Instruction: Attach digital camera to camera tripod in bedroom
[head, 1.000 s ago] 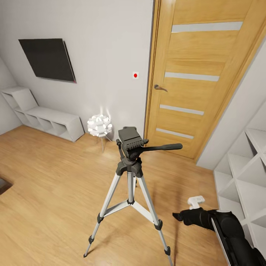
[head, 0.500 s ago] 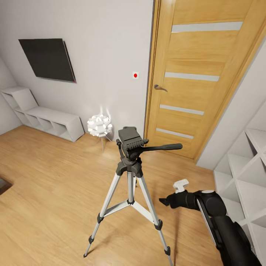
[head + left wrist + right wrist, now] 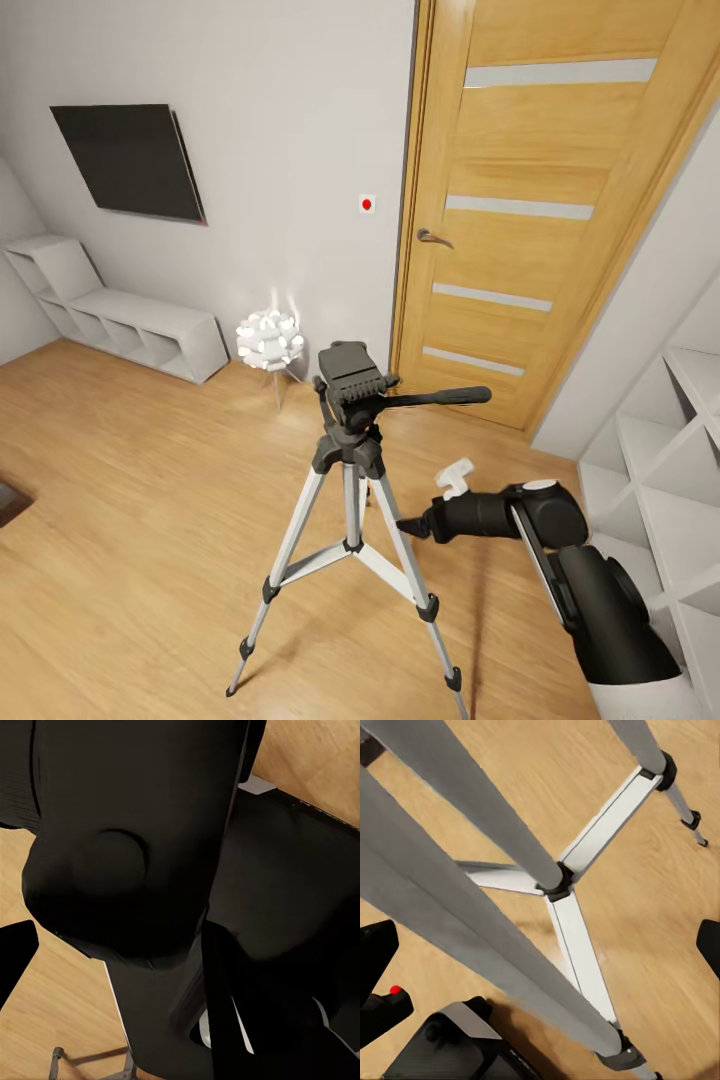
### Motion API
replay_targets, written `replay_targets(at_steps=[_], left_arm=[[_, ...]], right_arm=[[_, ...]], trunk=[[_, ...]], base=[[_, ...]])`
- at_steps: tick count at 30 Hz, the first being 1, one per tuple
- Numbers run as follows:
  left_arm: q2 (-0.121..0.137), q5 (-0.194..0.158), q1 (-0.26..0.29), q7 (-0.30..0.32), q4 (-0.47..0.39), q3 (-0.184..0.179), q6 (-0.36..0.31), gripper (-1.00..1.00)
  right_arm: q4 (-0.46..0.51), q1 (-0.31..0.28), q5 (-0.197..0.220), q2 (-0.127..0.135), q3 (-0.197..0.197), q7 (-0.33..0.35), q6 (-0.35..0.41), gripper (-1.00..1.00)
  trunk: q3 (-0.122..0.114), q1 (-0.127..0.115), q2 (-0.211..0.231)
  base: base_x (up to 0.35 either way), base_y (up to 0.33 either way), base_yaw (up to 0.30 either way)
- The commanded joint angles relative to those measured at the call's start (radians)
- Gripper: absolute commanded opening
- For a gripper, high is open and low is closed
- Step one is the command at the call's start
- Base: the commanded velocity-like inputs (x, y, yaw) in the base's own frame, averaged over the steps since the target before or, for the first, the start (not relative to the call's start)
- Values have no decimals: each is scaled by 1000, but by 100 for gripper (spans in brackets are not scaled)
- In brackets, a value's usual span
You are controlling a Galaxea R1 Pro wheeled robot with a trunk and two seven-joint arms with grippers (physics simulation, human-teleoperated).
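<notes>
The camera tripod (image 3: 350, 440) stands on the wood floor in the middle of the head view, silver legs spread, black head and side handle on top with nothing mounted. My right gripper (image 3: 405, 524) reaches in low from the right, close beside the near leg. In the right wrist view the tripod's legs and centre brace (image 3: 556, 881) fill the space ahead of the open right gripper (image 3: 544, 945), with nothing between its fingers (image 3: 375, 945). A black thing with a red dot (image 3: 393, 990), possibly the digital camera, sits at the lower left of that view. A black mass (image 3: 127, 870) blocks the left wrist view.
Behind the tripod is an oak door (image 3: 540, 200) and a small white spiky-ball lamp (image 3: 268, 338). White cubby shelves (image 3: 660, 470) stand close on the right, low white shelves (image 3: 120, 325) at the far left under a black wall TV (image 3: 125, 160).
My right arm has swung left and slightly up across the floor, from near the right shelves to beside the tripod's near leg. The tripod has not moved.
</notes>
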State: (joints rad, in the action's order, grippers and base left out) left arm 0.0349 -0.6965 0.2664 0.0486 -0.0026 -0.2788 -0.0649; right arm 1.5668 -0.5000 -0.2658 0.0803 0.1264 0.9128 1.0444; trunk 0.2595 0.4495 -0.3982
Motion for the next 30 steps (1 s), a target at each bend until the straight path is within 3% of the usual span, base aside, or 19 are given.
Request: replay_targets(at_steps=[1,14,20,30], left_arm=[[0,-9,1,1,0,-8,-4,-100],[0,-8,1,1,0,-8,-4,-100],[0,-8,1,1,0,-8,-4,-100],[0,-9,1,1,0,-8,-4,-100]], right_arm=[[1,-1,-13,0,15,10,3,100],[-2,-2,-22,-5,43,-3,3,100],[-3,-2,-23,-33,44,-42,3,100],[-17,-2,-20,-55,42,-99,3,100]], trunk=[[2,1,-2],[2,1,-2],[2,1,-2],[2,1,-2]], base=[[0,0,0],[0,0,0],[0,0,0],[0,0,0]])
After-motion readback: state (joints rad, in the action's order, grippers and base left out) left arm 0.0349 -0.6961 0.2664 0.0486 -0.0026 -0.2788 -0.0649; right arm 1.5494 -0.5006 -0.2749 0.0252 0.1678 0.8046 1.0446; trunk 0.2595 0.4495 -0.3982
